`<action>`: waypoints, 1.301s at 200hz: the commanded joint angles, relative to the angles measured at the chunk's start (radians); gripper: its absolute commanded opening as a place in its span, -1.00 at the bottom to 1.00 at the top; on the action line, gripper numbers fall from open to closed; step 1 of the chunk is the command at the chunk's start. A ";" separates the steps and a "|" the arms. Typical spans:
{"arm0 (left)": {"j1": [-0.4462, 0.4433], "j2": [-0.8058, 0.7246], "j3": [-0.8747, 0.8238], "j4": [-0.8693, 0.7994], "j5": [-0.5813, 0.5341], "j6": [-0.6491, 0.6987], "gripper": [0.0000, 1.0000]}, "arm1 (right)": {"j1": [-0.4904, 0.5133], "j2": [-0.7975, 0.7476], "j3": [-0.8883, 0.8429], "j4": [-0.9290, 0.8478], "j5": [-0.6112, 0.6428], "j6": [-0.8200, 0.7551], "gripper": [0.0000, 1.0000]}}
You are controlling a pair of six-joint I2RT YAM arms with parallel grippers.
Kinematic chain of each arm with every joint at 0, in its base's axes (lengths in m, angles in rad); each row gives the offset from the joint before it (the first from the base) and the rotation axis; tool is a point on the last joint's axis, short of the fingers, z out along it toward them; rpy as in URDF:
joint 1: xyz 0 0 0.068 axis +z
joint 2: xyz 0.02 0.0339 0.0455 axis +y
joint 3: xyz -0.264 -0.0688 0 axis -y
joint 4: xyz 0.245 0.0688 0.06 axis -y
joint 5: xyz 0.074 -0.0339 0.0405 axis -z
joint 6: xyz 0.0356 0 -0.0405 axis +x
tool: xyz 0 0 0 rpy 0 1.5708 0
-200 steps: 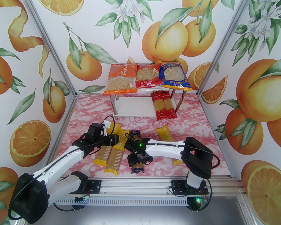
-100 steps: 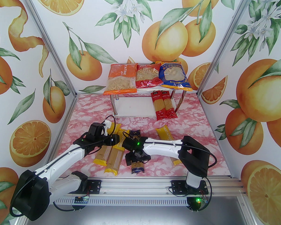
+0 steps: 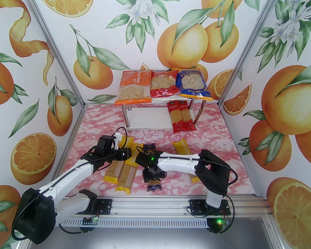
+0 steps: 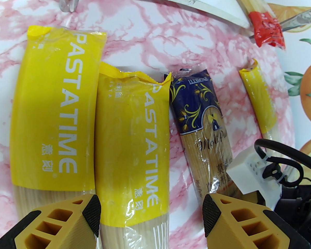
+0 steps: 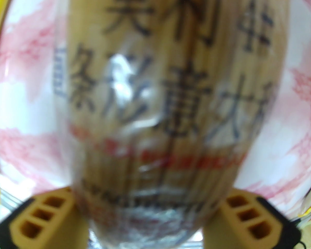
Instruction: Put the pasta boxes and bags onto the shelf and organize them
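Right wrist view showed the right gripper (image 5: pixel 147 206) clamped across the dark blue spaghetti pack (image 5: pixel 165 87), a finger on each long side, its long axis running straight ahead between them. Seen from above, that pack lay on the table (image 3: pixel 98 128) near the arm bases, roughly end-on to the shelf (image 3: pixel 145 118) well beyond, where the lower board had bare room left of two red packs (image 3: pixel 181 115). The left gripper (image 4: pixel 150 209) hung apart over a yellow pack (image 4: pixel 132 152), holding nothing.

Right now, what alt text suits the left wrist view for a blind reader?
The open left gripper hovers over a yellow PASTATIME pack on the pink marbled table; a second yellow pack lies left of it, a dark blue pack and a third yellow pack right of it.
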 commanded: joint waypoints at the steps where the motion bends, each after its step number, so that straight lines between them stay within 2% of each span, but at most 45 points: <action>1: 0.006 0.011 0.034 0.029 0.019 0.020 0.37 | 0.004 -0.006 -0.038 0.045 -0.039 0.025 -0.20; 14: 0.007 0.014 0.034 0.031 0.021 0.019 0.37 | 0.001 -0.023 -0.043 0.048 -0.031 0.030 -0.60; 33: 0.007 0.015 0.037 0.033 0.022 0.018 0.37 | -0.006 -0.053 -0.045 0.045 -0.006 0.035 -1.00; 103: 0.007 0.028 0.072 0.022 0.010 0.022 0.36 | -0.051 -0.198 0.071 -0.099 0.180 -0.049 -1.00; 148: 0.008 0.045 0.104 0.006 0.007 0.035 0.36 | -0.163 -0.227 0.193 -0.170 0.232 -0.166 -1.00; 187: 0.008 0.052 0.116 0.000 0.004 0.034 0.36 | -0.279 -0.171 0.311 -0.170 0.235 -0.278 -1.00; 260: 0.009 0.062 0.132 -0.027 -0.009 0.042 0.36 | -0.484 0.070 0.627 -0.182 0.260 -0.453 -1.00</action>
